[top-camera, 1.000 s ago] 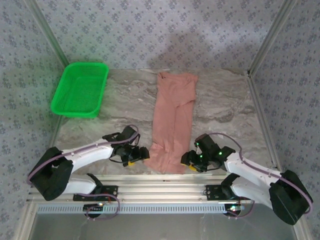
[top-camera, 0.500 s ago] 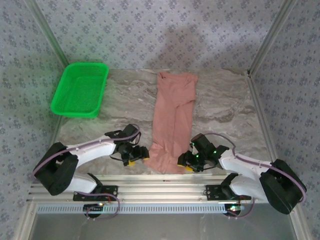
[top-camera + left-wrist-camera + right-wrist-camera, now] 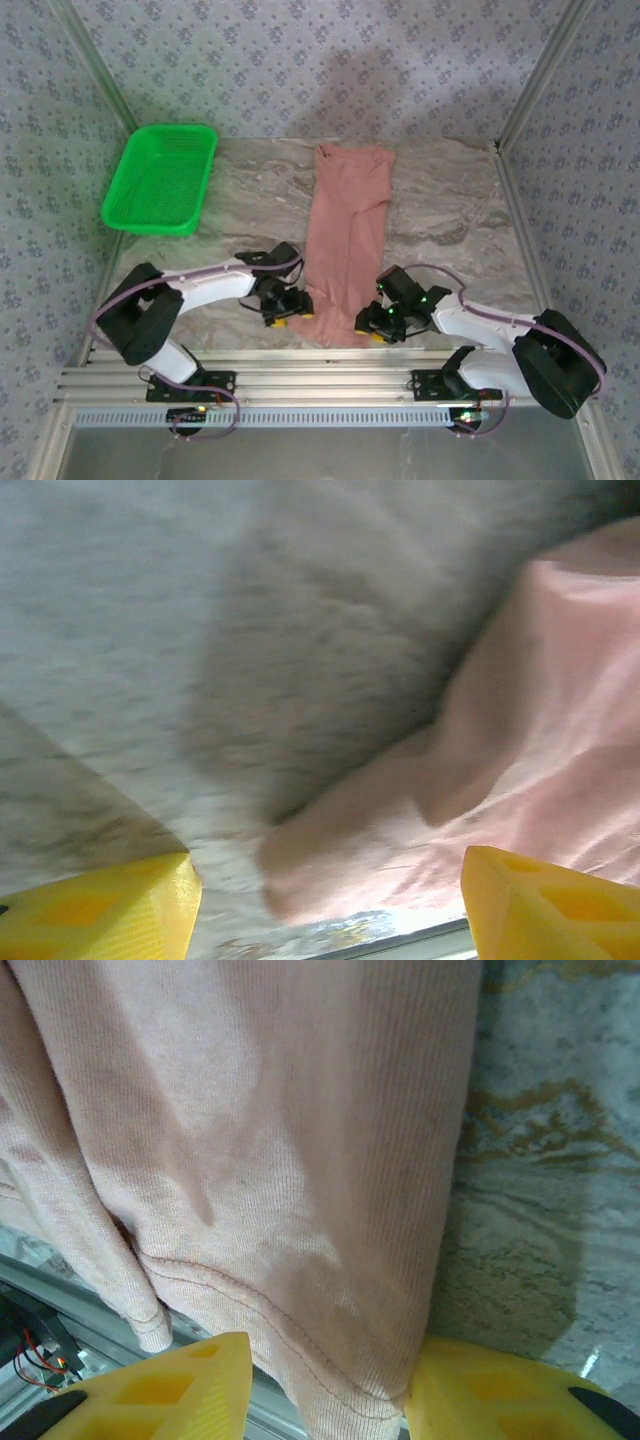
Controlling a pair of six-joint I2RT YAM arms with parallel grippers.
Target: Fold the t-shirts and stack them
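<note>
A green plastic mesh basket sat at the far left of the grey marbled bench. The left gripper was spread, with the near left corner of the salmon-pink cotton t-shirt between its yellow fingers. The shirt lay in a long strip down the bench's middle. The right gripper was spread too, straddling the near right hem corner.

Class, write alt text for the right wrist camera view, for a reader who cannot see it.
A salmon-pink t-shirt lies on a grey marbled table. Its stitched hem corner sits between the two yellow fingers of the open right pincer.
</note>
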